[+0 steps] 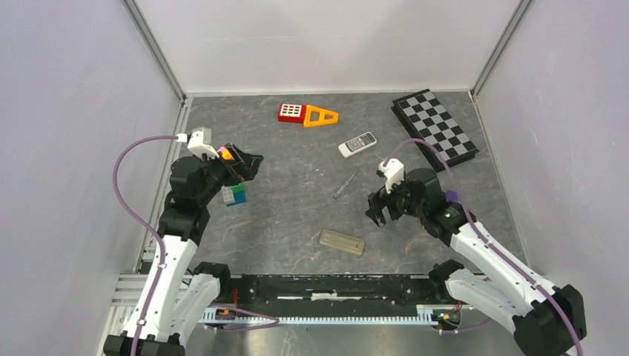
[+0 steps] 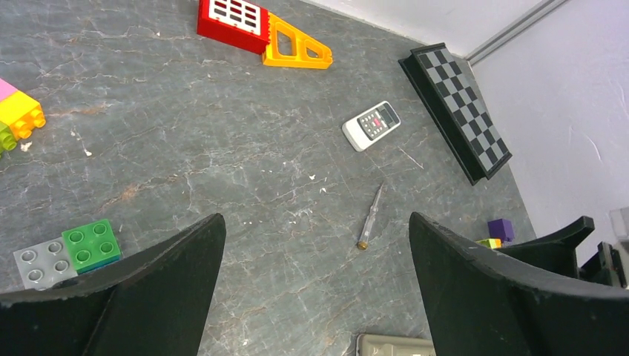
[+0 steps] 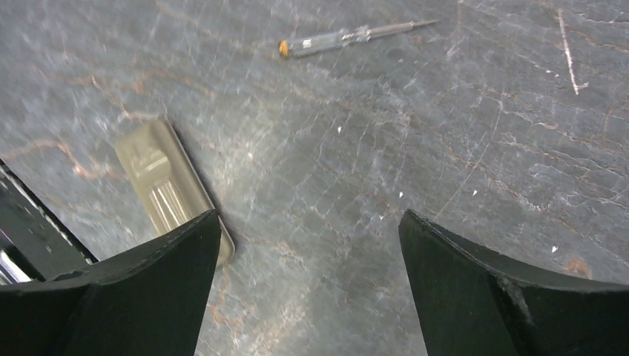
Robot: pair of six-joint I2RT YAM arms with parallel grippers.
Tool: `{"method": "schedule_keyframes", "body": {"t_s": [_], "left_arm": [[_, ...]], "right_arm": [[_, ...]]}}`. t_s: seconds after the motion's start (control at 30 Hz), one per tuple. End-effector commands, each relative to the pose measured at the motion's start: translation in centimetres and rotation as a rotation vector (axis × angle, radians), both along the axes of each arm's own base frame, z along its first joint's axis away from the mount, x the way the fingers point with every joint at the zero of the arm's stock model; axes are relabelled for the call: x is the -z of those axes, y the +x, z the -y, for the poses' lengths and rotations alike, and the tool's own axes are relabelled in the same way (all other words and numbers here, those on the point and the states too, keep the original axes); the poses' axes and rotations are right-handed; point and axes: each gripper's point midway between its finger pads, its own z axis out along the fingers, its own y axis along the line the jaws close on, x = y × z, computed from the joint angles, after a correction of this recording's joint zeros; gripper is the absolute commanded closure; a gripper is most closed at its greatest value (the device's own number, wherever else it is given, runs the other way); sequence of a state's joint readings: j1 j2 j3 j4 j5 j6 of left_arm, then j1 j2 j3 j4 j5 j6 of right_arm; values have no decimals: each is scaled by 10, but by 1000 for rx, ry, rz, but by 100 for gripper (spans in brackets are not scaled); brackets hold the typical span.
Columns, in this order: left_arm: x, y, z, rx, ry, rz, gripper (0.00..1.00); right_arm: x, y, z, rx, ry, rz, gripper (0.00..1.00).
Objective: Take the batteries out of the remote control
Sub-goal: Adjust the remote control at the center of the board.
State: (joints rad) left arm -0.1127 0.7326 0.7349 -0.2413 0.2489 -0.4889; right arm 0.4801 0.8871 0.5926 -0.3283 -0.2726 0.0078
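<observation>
Both jaws gape wide and empty; no batteries are visible, so they are presumably inside a remote.
Right gripper [image 1: 376, 211] hangs near the beige remote [image 1: 342, 242], which lies back-up to its left, toward the arm bases, long axis roughly across the table. Left gripper [image 1: 248, 162] is well apart. Only the right wrist view shows its ribbed back panel [image 3: 172, 204]. The left wrist view clips one corner and shows a white remote [image 2: 371, 124] face-up.

We see a matt, slate-like tabletop [image 3: 415, 148] veined with rust and white (scuffed in places). The olive-grey remote [image 3: 167, 185] looks like smooth, dull plastic, though blur hides its finer texture. The tester screwdriver [image 3: 348, 35] has a clear plastic handle and metal tip. The toy bricks [image 2: 93, 245] shine glossy.
</observation>
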Motion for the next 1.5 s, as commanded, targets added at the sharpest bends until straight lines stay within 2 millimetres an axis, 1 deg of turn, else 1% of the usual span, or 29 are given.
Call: {"method": "schedule_keyframes", "body": {"t_s": [0.0, 0.1, 0.2, 0.3, 0.43, 0.5, 0.6, 0.67, 0.7, 0.73, 0.8, 0.9, 0.97, 1.03, 1.13, 1.2, 1.33, 1.47], "left_arm": [[-10, 4, 4, 19, -28, 63, 0], [-11, 4, 9, 38, -49, 74, 0], [-14, 4, 12, 61, -58, 92, 0], [-14, 3, 15, 83, -43, 103, 0], [-13, 0, 16, 100, -25, 115, 0], [-14, -2, 16, 108, -21, 123, 0], [-14, -6, 18, 123, -16, 132, 0], [-13, -7, 18, 130, -11, 136, 0], [-13, -8, 18, 131, -9, 137, 0], [-12, -8, 18, 131, -7, 135, 0], [-11, -9, 18, 133, -2, 128, 0], [-13, -12, 18, 138, 7, 128, 0], [-13, -15, 18, 143, 11, 134, 0], [-13, -17, 18, 147, 17, 138, 0], [-13, -18, 18, 146, 16, 139, 0], [-13, -18, 18, 147, 7, 135, 0], [-11, -21, 21, 157, -7, 129, 0], [-7, -22, 20, 160, 4, 110, 0]], "right_arm": [[4, -9, 2, -92, -175, 71, 7], [15, -24, -10, -197, -241, 102, 7], [30, -44, -20, -356, -302, 144, 6], [26, -46, -27, -401, -301, 176, 5], [26, -58, -40, -501, -272, 182, 6], [28, -59, -43, -492, -263, 151, 7], [37, -65, -50, -486, -245, 65, 8], [44, -63, -51, -451, -268, 17, 15], [47, -63, -52, -433, -283, 9, 16], [50, -64, -54, -432, -299, 2, 15], [51, -60, -55, -406, -337, 12, 12], [45, -51, -57, -367, -368, 52, 8], [40, -45, -54, -325, -379, 76, 7], [38, -43, -50, -297, -377, 81, 5], [39, -50, -53, -329, -355, 59, 3], [40, -47, -53, -308, -363, 54, 4], [42, -61, -72, -418, -309, -3, 6], [52, -72, -77, -469, -300, -54, 8]]}}
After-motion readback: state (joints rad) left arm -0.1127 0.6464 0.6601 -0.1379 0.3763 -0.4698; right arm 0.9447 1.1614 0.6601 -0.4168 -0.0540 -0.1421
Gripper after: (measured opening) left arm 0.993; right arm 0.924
